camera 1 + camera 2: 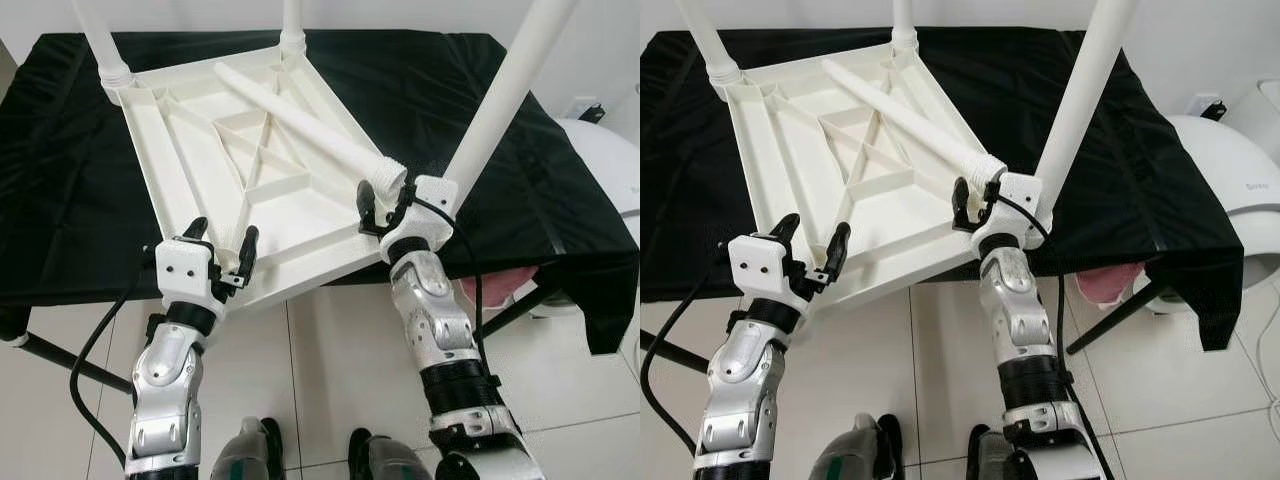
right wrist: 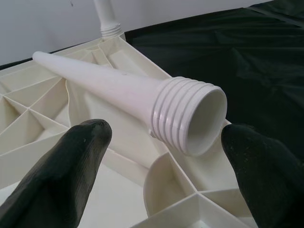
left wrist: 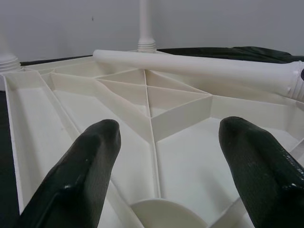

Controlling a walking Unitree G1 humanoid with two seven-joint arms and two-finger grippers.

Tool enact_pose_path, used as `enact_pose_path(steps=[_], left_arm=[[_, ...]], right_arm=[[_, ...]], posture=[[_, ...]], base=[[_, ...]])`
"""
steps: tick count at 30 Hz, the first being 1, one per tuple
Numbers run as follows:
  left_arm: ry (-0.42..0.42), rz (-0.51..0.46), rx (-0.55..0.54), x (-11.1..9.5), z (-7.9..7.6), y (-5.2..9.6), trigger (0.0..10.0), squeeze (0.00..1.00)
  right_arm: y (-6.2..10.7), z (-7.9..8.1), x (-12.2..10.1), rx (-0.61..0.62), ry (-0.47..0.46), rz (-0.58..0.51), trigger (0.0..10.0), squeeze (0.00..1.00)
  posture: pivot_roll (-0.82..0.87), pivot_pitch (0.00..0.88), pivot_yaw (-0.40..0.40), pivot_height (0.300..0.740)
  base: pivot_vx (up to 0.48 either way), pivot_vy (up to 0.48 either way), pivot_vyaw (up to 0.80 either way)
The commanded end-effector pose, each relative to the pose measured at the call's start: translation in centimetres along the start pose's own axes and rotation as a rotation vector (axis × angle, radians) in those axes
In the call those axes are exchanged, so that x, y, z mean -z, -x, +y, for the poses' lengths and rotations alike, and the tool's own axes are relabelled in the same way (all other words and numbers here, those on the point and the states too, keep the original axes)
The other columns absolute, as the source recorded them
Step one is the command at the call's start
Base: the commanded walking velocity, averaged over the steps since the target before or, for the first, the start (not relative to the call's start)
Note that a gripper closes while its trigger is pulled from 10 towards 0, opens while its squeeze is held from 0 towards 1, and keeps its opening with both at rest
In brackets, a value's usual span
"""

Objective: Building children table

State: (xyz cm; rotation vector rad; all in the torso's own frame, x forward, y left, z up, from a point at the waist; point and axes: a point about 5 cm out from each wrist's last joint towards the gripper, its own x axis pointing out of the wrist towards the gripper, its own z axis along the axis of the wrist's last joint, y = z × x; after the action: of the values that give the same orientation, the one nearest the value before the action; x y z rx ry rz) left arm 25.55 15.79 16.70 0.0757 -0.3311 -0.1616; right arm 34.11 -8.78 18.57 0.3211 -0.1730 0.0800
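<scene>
Black cloth [image 1: 60, 180] covers a stand on white tiles [image 1: 330, 360]; both pincers [image 1: 222, 250] [image 1: 382, 205] spread.

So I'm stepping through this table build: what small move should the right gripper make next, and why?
Probably close the right gripper on the loose leg. Its open fingers straddle the leg's threaded end, which lies across the upturned tabletop; three legs already stand in corners, and the corner near the left gripper is unfilled.
</scene>
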Motion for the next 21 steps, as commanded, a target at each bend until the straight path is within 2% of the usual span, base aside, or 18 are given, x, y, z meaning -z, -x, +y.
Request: enact_pose_path(steps=[1, 14, 21], left_arm=[[0.019, 0.008, -0.11, 0.1, 0.2, 0.1, 10.0, 0.0], [0.022, 0.002, -0.116, -0.1, 0.1, 0.0, 10.0, 0.0], [0.024, -0.003, -0.12, -0.2, 0.0, 0.0, 10.0, 0.0]], right_arm=[[-0.3, 0.7, 0.0, 0.003, -0.045, -0.002, 10.0, 0.0], [-2.3, 0.8, 0.2, -0.015, -0.104, 0.075, 10.0, 0.0], [-3.1, 0.8, 0.2, -0.048, -0.098, 0.119, 10.0, 0.0]], posture=[[0.02, 0.171, -0.026, 0.74], [0.03, 0.172, -0.032, 0.74], [0.03, 0.166, -0.039, 0.74]], base=[[0.0, 0.0, 0.0], [0.0, 0.0, 0.0], [0.0, 0.0, 0.0]])
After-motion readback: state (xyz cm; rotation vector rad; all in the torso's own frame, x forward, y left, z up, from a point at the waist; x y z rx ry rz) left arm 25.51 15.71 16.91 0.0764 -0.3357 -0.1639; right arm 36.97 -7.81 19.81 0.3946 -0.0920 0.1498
